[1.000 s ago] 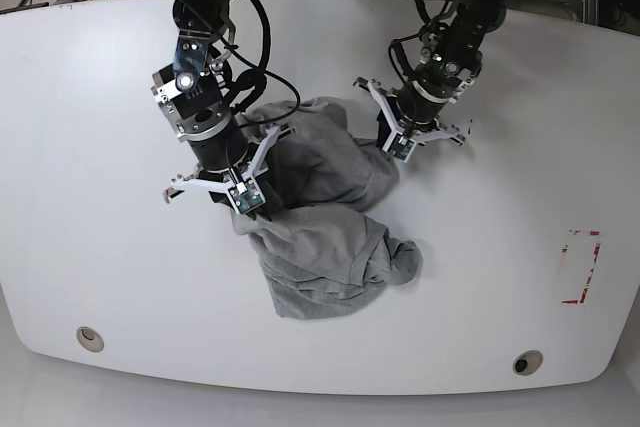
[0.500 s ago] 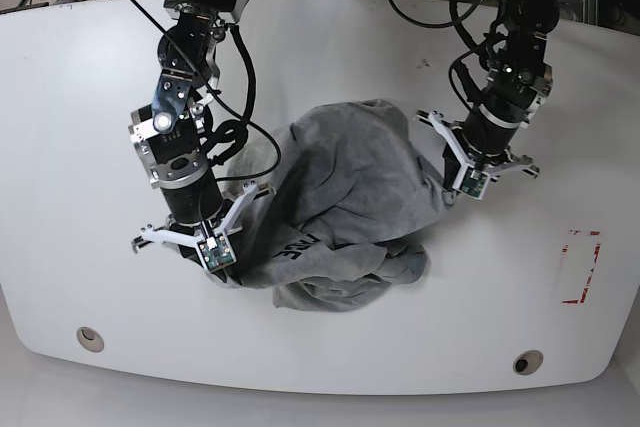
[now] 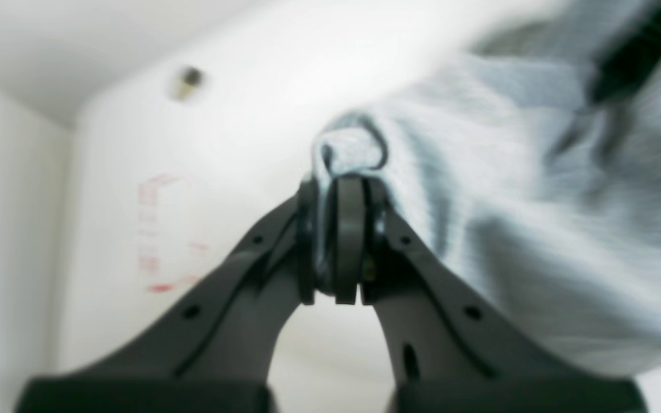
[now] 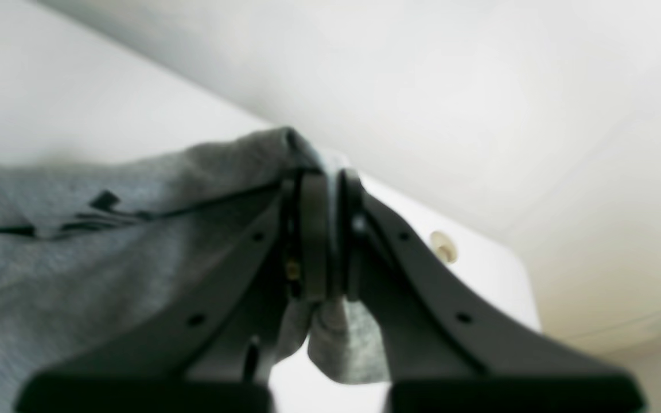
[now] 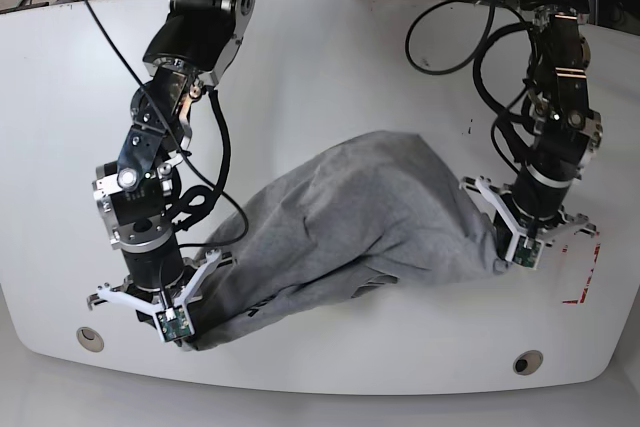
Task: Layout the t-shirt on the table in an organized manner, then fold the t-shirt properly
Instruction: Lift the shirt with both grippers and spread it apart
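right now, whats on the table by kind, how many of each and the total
t-shirt: 1, grey, stretched between the two pincers
grommet holes: 2, the other at
red tape rectangle: 1, partly hidden behind the left arm
pincers: 2, left pincer and right pincer, each shut on the shirt
total: 6

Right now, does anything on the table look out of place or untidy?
Yes. The t-shirt is not flat: it hangs bunched and wrinkled between the left gripper and right gripper, its lower edge folded under near the middle.
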`<action>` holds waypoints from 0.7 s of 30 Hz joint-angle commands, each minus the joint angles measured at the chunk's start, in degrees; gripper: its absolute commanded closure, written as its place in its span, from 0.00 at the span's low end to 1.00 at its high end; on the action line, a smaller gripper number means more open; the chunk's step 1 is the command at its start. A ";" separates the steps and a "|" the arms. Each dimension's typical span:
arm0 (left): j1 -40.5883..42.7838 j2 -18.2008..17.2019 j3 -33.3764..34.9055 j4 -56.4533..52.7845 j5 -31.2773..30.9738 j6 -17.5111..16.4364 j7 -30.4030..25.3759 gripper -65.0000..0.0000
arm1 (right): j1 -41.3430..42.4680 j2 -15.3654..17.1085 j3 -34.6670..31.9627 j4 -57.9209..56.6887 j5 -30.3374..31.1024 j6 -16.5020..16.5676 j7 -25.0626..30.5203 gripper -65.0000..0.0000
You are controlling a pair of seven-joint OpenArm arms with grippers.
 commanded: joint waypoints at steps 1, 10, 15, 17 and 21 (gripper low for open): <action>-6.14 -0.51 -0.43 1.15 0.04 -0.14 1.14 1.00 | 4.47 -0.14 -0.18 0.65 0.70 -0.30 0.68 0.99; -21.61 0.02 -0.51 1.06 0.04 -0.58 6.94 1.00 | 13.35 1.79 -0.27 0.65 0.62 -0.30 -3.10 0.99; -30.67 0.72 -2.18 0.97 0.04 -0.58 12.48 1.00 | 18.45 3.11 -0.18 0.74 0.62 -0.30 -6.36 0.99; -32.78 0.72 -3.41 0.88 0.04 -0.58 14.15 1.00 | 19.41 3.73 -0.18 0.83 0.62 -0.30 -7.32 0.99; -34.53 0.72 -5.00 0.80 0.04 -0.58 16.26 1.00 | 19.32 4.08 1.76 1.18 0.53 -0.30 -8.20 0.99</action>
